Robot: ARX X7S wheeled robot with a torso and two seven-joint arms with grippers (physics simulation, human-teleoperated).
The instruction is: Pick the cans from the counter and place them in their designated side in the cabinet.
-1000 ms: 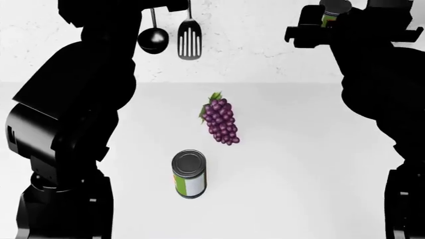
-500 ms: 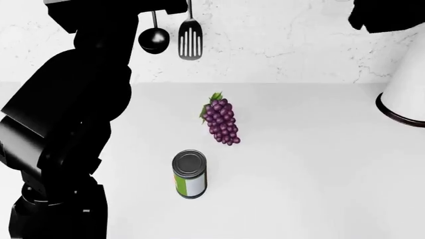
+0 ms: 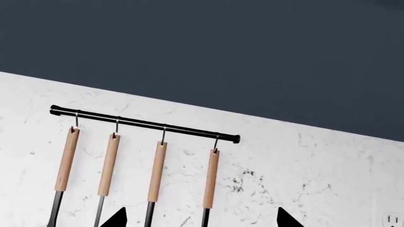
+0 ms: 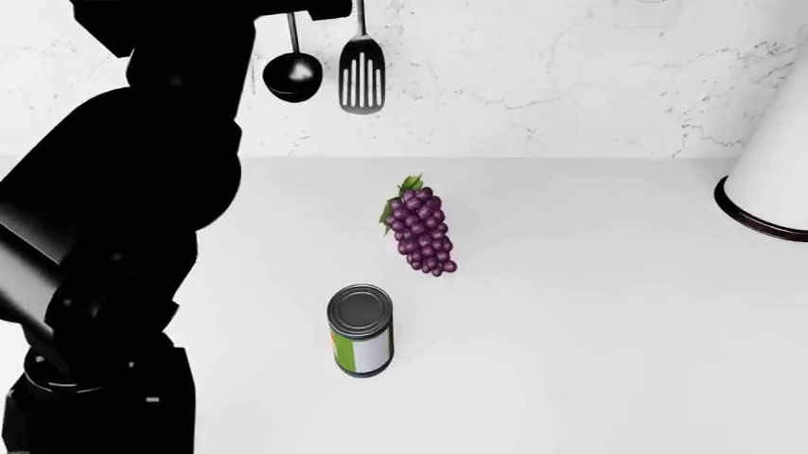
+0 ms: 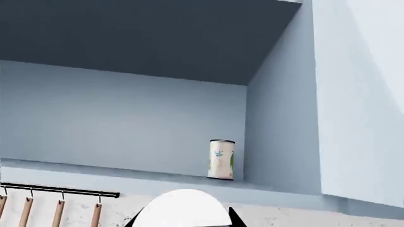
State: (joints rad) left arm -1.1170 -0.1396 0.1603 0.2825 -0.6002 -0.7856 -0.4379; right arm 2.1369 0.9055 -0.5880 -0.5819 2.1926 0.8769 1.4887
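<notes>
Left jaws: wide apart, empty, facing the utensil rail (image 3: 145, 124). Right jaws: grip not determinable, with a pale round object (image 5: 183, 208) against them. Shelved can (image 5: 221, 159) stood inside the cabinet (image 5: 277, 132). Second can (image 4: 360, 331) stood upright on the worktop (image 4: 606, 331). Recommended approaching it squarely, clear of the grapes (image 4: 419, 227).

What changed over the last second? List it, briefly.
The right arm, which held a can at the head view's upper right, rose out of that view, uncovering a white dark-rimmed object at the right. The left arm shifted slightly leftward. Whether that can is still held cannot be told. The can on the counter, the grapes and the hanging utensils stayed put.
</notes>
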